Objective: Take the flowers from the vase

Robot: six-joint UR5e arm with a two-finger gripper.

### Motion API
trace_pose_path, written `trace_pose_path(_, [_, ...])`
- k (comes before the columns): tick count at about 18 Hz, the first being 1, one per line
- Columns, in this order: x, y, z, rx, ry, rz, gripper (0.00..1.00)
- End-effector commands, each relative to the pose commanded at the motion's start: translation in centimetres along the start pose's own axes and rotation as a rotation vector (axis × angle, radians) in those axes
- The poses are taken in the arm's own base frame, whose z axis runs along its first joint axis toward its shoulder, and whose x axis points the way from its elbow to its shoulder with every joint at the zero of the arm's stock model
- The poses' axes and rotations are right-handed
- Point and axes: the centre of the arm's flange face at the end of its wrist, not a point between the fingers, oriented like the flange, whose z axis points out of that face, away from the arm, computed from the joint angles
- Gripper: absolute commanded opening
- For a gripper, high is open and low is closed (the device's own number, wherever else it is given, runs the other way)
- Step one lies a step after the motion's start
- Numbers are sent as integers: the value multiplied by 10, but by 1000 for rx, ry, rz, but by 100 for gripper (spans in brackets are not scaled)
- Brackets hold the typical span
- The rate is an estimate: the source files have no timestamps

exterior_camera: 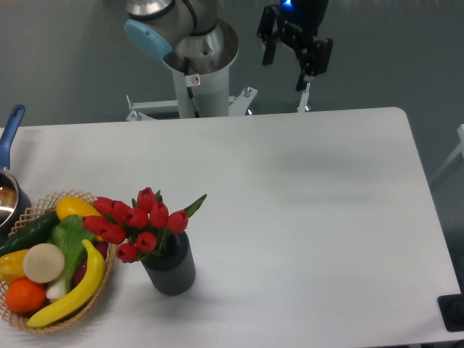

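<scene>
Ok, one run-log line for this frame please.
phase: pre-approach | gripper: open, raised behind table's far edge | flowers: in vase, untouched | neighbour: basket left of vase

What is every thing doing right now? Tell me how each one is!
flowers: standing in the vase, leaning left.
vase: upright on the table, beside the basket.
gripper: open, holding nothing, up behind the table's far edge.
basket: full of fruit and vegetables.
pot: at the left edge, mostly cut off.

Red tulips, the flowers (138, 221), stand in the ribbed grey vase (171, 270) near the table's (312, 217) left front, beside a fruit basket (43, 290). The gripper (286, 69) hangs parted, far behind.
</scene>
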Motion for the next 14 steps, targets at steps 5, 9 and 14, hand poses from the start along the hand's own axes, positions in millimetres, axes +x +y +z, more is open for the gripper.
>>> trace_pose_path(5, [-2,-3,-10,-5,3,-24,100])
trace_pose_path(9, [1,-2,-8,-13,5,-37,100])
trace_pose_path(14, [1,-5,0,49,3,-185,100])
